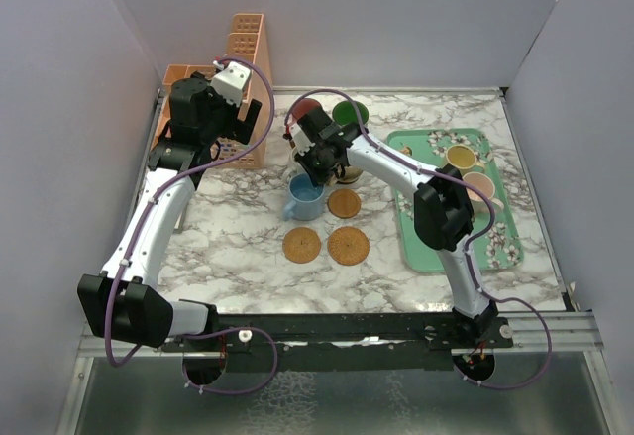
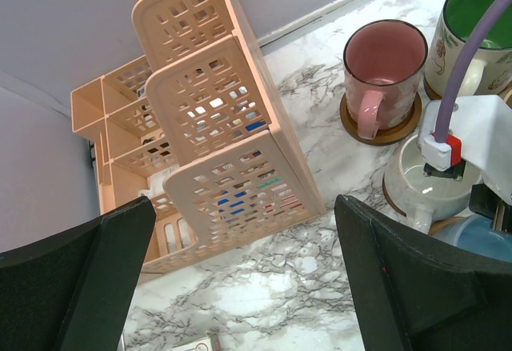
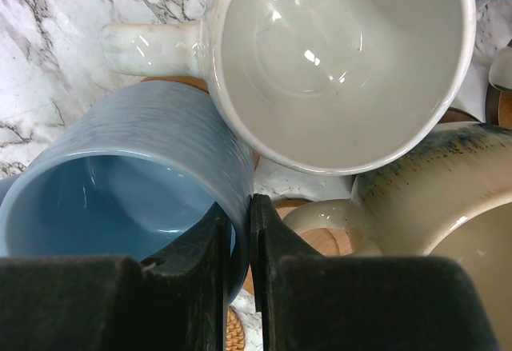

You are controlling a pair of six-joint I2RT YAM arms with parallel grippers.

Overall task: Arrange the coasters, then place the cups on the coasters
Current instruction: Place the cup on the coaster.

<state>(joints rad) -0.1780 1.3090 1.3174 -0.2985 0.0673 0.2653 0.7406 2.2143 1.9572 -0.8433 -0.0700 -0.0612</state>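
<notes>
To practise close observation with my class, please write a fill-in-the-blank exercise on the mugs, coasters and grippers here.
1. The right gripper grips a mug whose inside is ___.
2. The left gripper has its jaws ___.
3. The coasters lying bare on the marble number ___.
4. The mugs on the green tray number ___.
Missing words: blue, open, three, two.

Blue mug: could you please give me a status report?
Left fingers open, near organiser. Right fingers shut on blue mug rim. White mug crowds it; three coasters bare.
</notes>
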